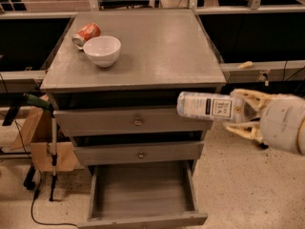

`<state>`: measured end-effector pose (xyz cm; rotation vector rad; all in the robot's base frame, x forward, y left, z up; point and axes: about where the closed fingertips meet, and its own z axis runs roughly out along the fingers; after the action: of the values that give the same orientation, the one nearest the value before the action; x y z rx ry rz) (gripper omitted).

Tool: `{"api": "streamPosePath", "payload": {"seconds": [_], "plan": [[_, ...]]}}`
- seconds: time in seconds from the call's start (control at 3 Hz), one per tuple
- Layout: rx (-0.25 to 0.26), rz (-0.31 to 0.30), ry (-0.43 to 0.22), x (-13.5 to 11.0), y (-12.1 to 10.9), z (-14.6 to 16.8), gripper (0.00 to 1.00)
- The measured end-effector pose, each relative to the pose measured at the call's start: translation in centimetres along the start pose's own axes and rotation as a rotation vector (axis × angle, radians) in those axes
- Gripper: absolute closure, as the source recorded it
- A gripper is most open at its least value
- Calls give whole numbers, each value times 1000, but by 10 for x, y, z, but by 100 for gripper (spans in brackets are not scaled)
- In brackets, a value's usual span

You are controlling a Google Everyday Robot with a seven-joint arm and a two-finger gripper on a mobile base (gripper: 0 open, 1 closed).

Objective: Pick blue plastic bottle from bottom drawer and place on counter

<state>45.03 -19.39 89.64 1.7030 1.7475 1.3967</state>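
My gripper (248, 112) sits at the right of the cabinet, level with the top drawer, and is shut on the blue plastic bottle (209, 106). The bottle lies sideways in the cream fingers (250, 97), base end pointing left, its pale label with dark print facing me. It hangs in the air just below the counter's (157, 51) front right corner. The bottom drawer (143, 192) is pulled out and shows a bare grey floor.
A white bowl (102, 50) and an orange-red soda can (86, 34) lying on its side sit at the counter's back left. The two upper drawers (137, 122) with round knobs are partly open. A cardboard box (40, 142) and a pole stand left of the cabinet.
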Motion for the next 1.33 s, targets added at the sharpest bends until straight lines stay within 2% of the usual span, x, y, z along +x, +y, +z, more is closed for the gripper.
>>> {"api": "streamPosePath", "payload": {"seconds": [0.33, 0.67, 1.0, 1.33], "plan": [[-115, -63, -9, 31, 113, -3, 100], [-116, -63, -9, 30, 113, -4, 100], [-143, -87, 4, 35, 125, 0, 100], [-172, -103, 31, 47, 151, 35, 100]]}}
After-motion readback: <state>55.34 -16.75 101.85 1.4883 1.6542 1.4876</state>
